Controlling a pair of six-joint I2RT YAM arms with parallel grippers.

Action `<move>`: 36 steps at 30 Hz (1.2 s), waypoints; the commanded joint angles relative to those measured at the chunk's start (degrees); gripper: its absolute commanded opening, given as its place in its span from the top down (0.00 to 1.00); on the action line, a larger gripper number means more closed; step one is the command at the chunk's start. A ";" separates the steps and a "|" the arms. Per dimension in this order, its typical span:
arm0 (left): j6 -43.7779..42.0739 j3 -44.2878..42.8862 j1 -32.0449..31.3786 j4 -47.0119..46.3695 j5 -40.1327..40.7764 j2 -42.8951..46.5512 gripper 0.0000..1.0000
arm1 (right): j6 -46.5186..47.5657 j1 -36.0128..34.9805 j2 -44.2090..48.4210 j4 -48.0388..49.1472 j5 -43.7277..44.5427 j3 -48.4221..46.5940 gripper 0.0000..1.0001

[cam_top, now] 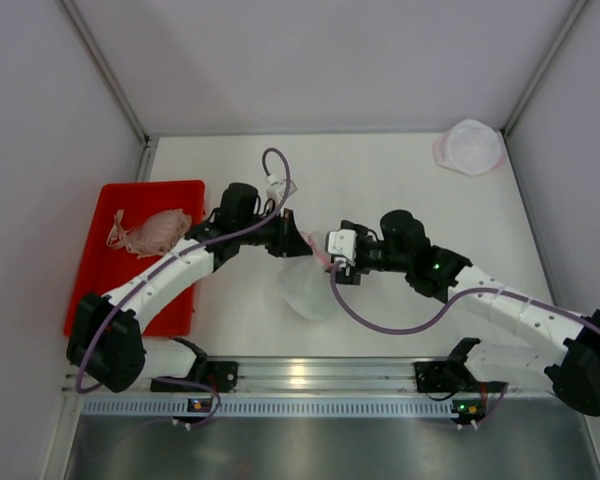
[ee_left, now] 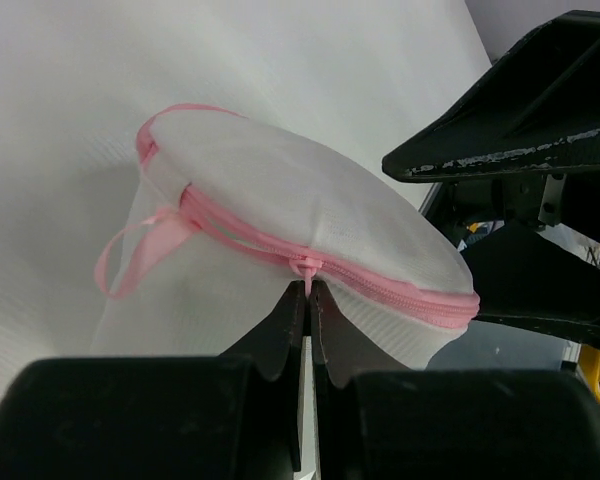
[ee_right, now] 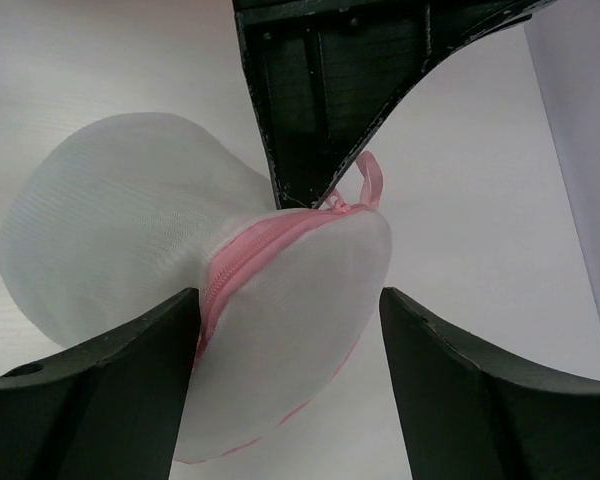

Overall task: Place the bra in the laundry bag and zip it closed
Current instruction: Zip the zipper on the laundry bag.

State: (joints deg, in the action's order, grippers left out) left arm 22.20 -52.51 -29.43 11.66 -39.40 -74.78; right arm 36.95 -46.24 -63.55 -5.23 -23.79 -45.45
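Note:
The white mesh laundry bag (cam_top: 310, 288) with pink trim hangs from my left gripper above mid-table. My left gripper (ee_left: 309, 287) is shut on the pink zipper pull (ee_left: 307, 268), as the top view also shows for the left gripper (cam_top: 305, 244). My right gripper (ee_right: 288, 297) stands open, its fingers on either side of the bag's edge; its right finger is clear of the fabric. From above, the right gripper (cam_top: 326, 256) is close against the left one. The pink bra (cam_top: 155, 232) lies bunched in the red tray (cam_top: 185, 195) at the left.
A second white pouch with pink trim (cam_top: 470, 147) sits at the far right corner. White walls enclose the table on three sides. The arm bases and a metal rail (cam_top: 310, 375) run along the near edge.

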 commanded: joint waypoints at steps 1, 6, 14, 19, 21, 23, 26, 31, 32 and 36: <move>1.62 -1.89 -0.28 -0.85 1.60 2.01 1.00 | 4.42 -0.35 1.49 -2.84 1.90 -1.76 0.27; -0.04 -2.24 -0.10 1.34 3.88 4.03 1.00 | 10.42 4.21 4.57 -6.80 2.61 0.19 0.26; 1.09 -2.60 -0.19 2.58 3.72 5.35 1.00 | 6.12 8.97 5.28 -11.64 -3.71 -5.69 0.24; 1.53 -3.82 -1.07 2.58 2.84 4.74 1.00 | 3.14 7.74 3.09 -11.91 -6.27 -10.17 0.24; 1.80 -4.18 -1.51 2.58 2.57 4.56 1.00 | 2.60 6.87 1.94 -11.73 -6.79 -11.49 0.24; 1.80 -4.44 -2.03 2.58 2.40 4.30 1.00 | 2.86 5.99 0.01 -10.94 -6.88 -12.90 0.27; 1.97 -4.97 -2.65 2.49 2.57 4.21 1.00 | 4.79 4.32 -2.80 -9.98 -7.59 -13.44 0.34; 2.24 -5.58 -3.35 2.40 2.92 4.56 1.00 | 6.38 2.03 -7.98 -9.36 -4.78 -13.70 0.45; 2.32 -5.67 -3.44 2.58 2.84 4.56 1.00 | 6.21 1.86 -8.52 -9.18 -4.16 -13.61 0.51; 2.41 -5.41 -3.88 2.58 3.10 5.00 1.00 | 5.68 1.59 -9.14 -6.46 -2.93 -12.30 0.75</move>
State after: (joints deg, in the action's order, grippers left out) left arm 23.92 -55.48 -32.75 15.22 -35.68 -70.87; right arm 42.63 -43.88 -73.30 -16.05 -27.49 -57.01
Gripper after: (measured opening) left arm 0.057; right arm 0.340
